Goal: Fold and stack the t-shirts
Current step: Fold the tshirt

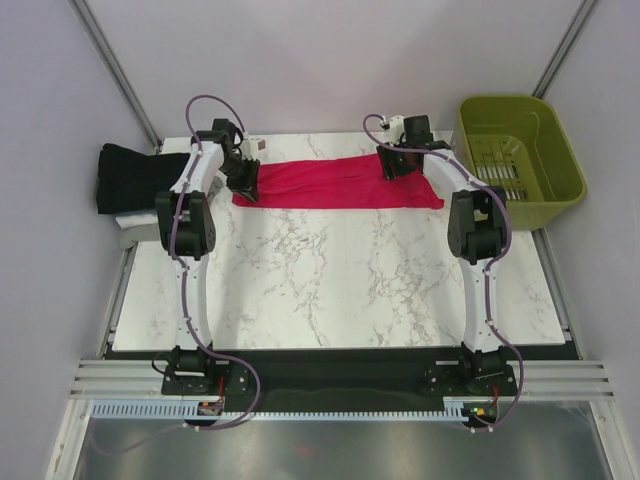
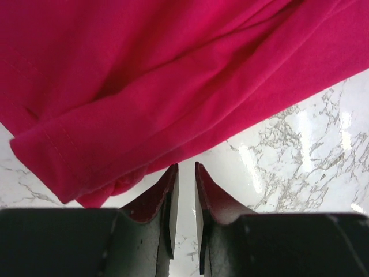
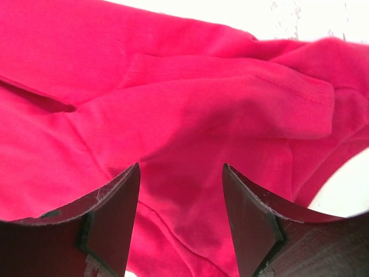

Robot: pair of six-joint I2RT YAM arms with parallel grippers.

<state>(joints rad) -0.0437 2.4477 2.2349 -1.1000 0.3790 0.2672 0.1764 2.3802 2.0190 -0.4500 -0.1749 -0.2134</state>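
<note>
The crimson-pink t-shirt [image 1: 335,185] lies folded into a long band across the far part of the marble table [image 1: 330,280]. My left gripper [image 1: 243,178] is at the band's left end. In the left wrist view its jaws [image 2: 185,165] stand a narrow gap apart with nothing between them, just short of the shirt's hem [image 2: 173,75]. My right gripper [image 1: 393,165] is over the band's right part. It is partly open and empty [image 3: 180,166], right above the cloth [image 3: 190,98]. A black folded t-shirt [image 1: 130,175] lies at the far left on white and grey ones [image 1: 135,222].
An olive-green plastic basket [image 1: 520,160] stands at the table's right far corner. Grey walls close in behind and at both sides. Bare marble [image 2: 300,150] shows beside the shirt's left end.
</note>
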